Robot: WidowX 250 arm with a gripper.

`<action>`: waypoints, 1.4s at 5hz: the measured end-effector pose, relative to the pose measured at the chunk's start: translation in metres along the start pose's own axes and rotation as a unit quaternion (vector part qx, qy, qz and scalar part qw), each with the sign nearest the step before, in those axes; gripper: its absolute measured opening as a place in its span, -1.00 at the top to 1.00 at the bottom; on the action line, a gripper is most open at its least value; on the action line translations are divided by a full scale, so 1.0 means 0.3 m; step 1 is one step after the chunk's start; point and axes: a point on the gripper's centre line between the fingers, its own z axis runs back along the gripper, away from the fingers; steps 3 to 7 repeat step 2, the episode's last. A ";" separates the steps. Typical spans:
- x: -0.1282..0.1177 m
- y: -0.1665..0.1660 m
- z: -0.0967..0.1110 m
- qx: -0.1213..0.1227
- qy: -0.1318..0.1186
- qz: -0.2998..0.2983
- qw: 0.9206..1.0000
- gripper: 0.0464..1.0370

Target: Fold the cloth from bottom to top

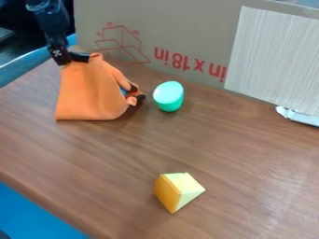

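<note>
You have the gripper [70, 58] at the upper left of the camera view, on the arm [50, 21] that comes down from the top edge, and its fingers [79, 57] are clamped on the top of the orange cloth [90, 95]. The cloth rises to them in a peak, narrow up there and broad below, so what you see is a steep, tent-like shape with its lower edge down by the table [218, 144]. Its left side runs up nearly straight to your grip; on its right side the material folds and curls outward, ending in a small orange lobe low down. Among those right-hand folds you can see a blue patch [123, 91] and, at the outer edge, a dark piece [140, 97]; you can't tell from here what either of them belongs to. Just beside that edge, to the right and apart from the cloth, you have a rounded green object [169, 99] with a paler top. Well apart from both, nearer the camera, a yellow wedge [177, 191] sits on the wood-grained surface, its orange side to the left. Behind, you've got a cardboard panel [199, 28] with red markings, a ribbed pale panel [274, 58] in front of its right part, and a whitish object [299, 116] low at the right edge.
</note>
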 end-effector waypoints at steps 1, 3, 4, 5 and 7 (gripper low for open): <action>-0.005 0.042 0.050 -0.002 -0.015 0.012 1.000 -0.93; 0.017 0.036 0.084 -0.021 -0.029 0.026 0.999 -0.93; 0.017 0.036 0.084 -0.021 -0.029 0.026 0.999 -0.93; 0.017 0.036 0.084 -0.021 -0.029 0.026 0.999 -0.93; 0.017 0.036 0.084 -0.021 -0.029 0.026 0.999 -0.93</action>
